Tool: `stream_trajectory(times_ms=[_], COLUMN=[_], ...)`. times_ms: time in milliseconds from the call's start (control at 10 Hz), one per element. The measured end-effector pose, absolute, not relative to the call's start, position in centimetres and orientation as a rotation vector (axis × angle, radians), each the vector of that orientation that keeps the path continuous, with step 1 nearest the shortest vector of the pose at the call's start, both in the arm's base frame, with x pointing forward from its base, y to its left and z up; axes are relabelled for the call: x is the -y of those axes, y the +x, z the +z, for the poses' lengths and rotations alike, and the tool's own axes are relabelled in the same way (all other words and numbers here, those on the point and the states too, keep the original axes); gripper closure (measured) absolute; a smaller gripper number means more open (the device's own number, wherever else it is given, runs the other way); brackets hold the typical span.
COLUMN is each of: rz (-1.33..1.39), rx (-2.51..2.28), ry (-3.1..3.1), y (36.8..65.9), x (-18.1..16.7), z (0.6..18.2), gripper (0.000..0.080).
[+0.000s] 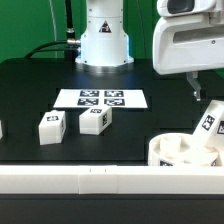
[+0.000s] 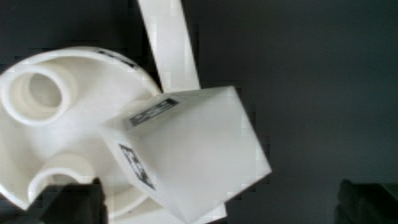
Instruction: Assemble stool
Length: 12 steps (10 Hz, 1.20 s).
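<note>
1. Arm base (image 1: 104, 40): white, rounded cylindrical column with glossy shell, widening at the foot, a dark seam band across the upper part.
2. Cables (image 1: 66, 20): dark bundle beside the base.
3. Wrist housing (image 1: 190, 45): blocky white casing, rounded corners, dark recessed slot along its face, grey underside.
4. Pincer (image 2: 222, 205): two dark blurred fingertips (image 2: 63, 200) at the wrist view's edge.

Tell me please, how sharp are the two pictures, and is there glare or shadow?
Exterior view: fairly sharp; marker board tags readable, soft sheen on the dark table. Wrist view: blurred; the leg and seat have soft edges, the tag is hard to read, white surfaces look washed out, gripper fingers are dark.
</note>
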<state>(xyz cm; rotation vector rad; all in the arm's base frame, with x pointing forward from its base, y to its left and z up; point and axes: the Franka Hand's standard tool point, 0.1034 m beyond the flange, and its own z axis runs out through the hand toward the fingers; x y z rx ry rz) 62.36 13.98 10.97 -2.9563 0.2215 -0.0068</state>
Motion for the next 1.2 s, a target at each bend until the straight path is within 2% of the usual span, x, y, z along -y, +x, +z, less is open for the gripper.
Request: stream_trajectory(times_ms=[600,1000,1200], rz=[-0.149,-0.152,-0.169], rx=[0.844,1.184,1.522], ry=[-2.944,-2.845,-2.725], y=[62.31,62.2,62.17], x=[-14.02,-13.28,-13.29], z=[10.99,10.78,10.52], gripper=[0.0151,0.0151,0.0151])
